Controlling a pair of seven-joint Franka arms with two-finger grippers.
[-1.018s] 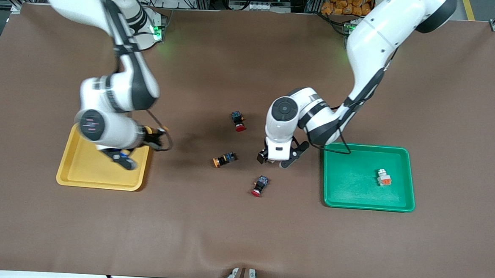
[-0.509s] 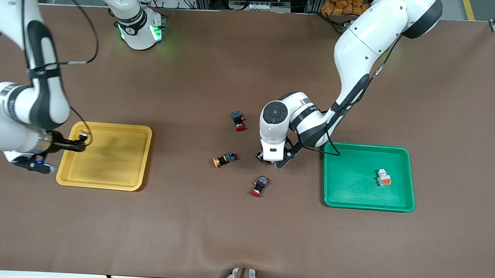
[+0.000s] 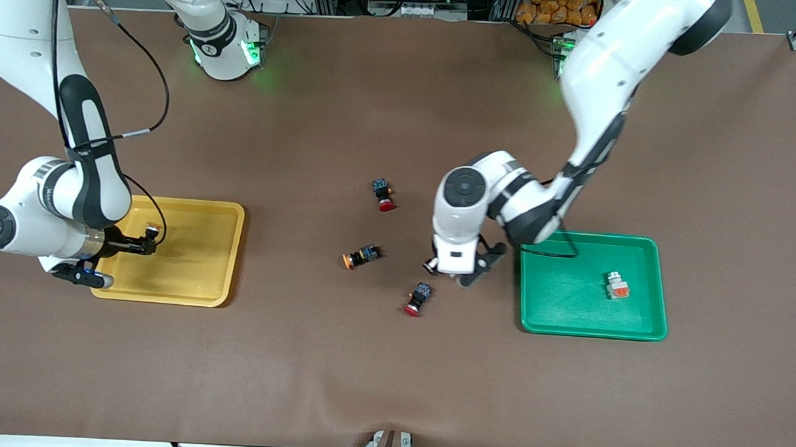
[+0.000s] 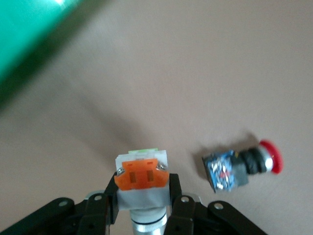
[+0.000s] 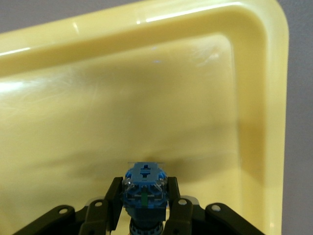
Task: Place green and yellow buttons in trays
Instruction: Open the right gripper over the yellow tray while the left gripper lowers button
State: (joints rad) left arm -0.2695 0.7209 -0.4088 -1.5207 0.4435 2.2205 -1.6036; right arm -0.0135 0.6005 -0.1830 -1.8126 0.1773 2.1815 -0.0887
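My left gripper (image 3: pixel 447 270) (image 4: pixel 142 203) is shut on a white-grey button with an orange block (image 4: pixel 142 174), just above the table beside the green tray (image 3: pixel 564 297). Another white-grey button (image 3: pixel 617 285) lies in that tray. My right gripper (image 3: pixel 146 239) (image 5: pixel 145 208) is shut on a black-and-blue button (image 5: pixel 145 185) and hangs over the yellow tray (image 3: pixel 195 264) (image 5: pixel 146 98), near its outer end. A black-and-blue button with an orange-yellow cap (image 3: pixel 361 255) lies on the table between the trays.
Two red-capped black switches lie mid-table: one (image 3: pixel 383 194) farther from the front camera, one (image 3: pixel 418 298) (image 4: pixel 242 166) nearer, close by the left gripper. A corner of the green tray (image 4: pixel 24 34) shows in the left wrist view. Brown cloth covers the table.
The left gripper has shut on the white-grey button and shifted slightly toward the green tray. The right arm swung outward past the yellow tray, then came back over its outer end, still holding its button.
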